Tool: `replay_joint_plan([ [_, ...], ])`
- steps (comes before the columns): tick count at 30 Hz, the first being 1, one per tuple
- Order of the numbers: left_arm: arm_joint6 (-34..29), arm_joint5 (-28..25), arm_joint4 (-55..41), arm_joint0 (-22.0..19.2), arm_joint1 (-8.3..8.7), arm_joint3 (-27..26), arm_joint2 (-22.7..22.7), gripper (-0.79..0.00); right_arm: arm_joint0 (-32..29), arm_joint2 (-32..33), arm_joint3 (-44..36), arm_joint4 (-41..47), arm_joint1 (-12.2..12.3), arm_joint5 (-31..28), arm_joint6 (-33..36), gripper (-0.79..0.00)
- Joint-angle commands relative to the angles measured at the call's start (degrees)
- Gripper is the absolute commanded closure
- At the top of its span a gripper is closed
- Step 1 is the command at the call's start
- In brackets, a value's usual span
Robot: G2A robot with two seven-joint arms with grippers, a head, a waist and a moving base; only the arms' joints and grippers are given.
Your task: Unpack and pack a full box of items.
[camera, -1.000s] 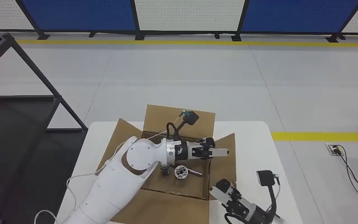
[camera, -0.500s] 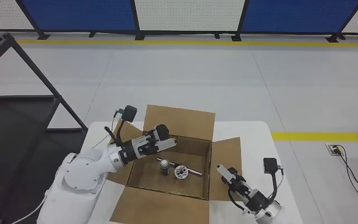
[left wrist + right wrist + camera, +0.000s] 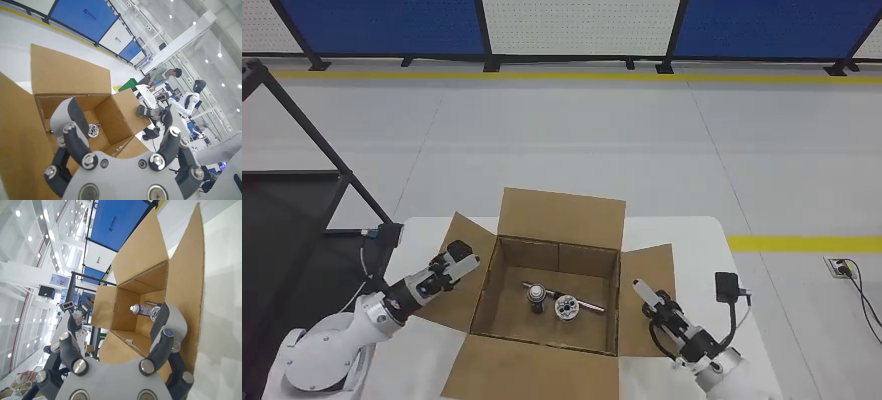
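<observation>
Now the left gripper (image 3: 455, 265), out of the one cardboard box (image 3: 562, 215) it hung over a second ago, sits by the left flap, spread wide and empty, as is the right gripper (image 3: 641, 291) by the right flap, while one spray can (image 3: 536, 297) and one round metal part (image 3: 565, 306) lie inside the box.

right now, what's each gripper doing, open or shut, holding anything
left gripper: open, holding nothing
right gripper: open, holding nothing
</observation>
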Motion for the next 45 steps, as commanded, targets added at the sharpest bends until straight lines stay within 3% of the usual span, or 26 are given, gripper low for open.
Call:
replay_joint_plan([
  [1, 0.3, -0.6, -0.8, 1.0, 0.17, 0.5, -1.0, -0.785, -0.3, 0.1, 0.0, 0.6, 0.0, -0.1, -0.4, -0.785],
  [14, 1.3, -2.0, -3.9, 4.8, 1.01, 3.6, -3.6, -0.785, -1.3, 0.2, -0.7, 1.3, -0.1, -1.3, -1.1, -0.785],
  [20, 2.1, -2.4, -5.2, 5.6, 1.19, 4.5, -3.2, -0.785, 1.8, -0.9, 3.3, 2.0, -0.6, 3.2, -6.7, -0.785],
  [28, 1.4, -2.5, -5.2, 6.0, 1.57, 5.3, -2.7, -0.785, 5.9, -0.7, 8.8, 6.1, -1.0, 7.2, -5.8, -0.785],
  [39, 1.2, -2.3, -6.0, 5.9, 1.92, 6.3, -1.2, -0.785, 6.0, 0.4, 9.4, 7.9, -1.3, 8.8, -8.7, -0.785],
  [45, 1.5, -2.1, -6.1, 5.8, 2.08, 6.7, -0.4, -0.785, 6.6, 0.6, 10.7, 8.1, -1.1, 10.0, -6.1, -0.785],
])
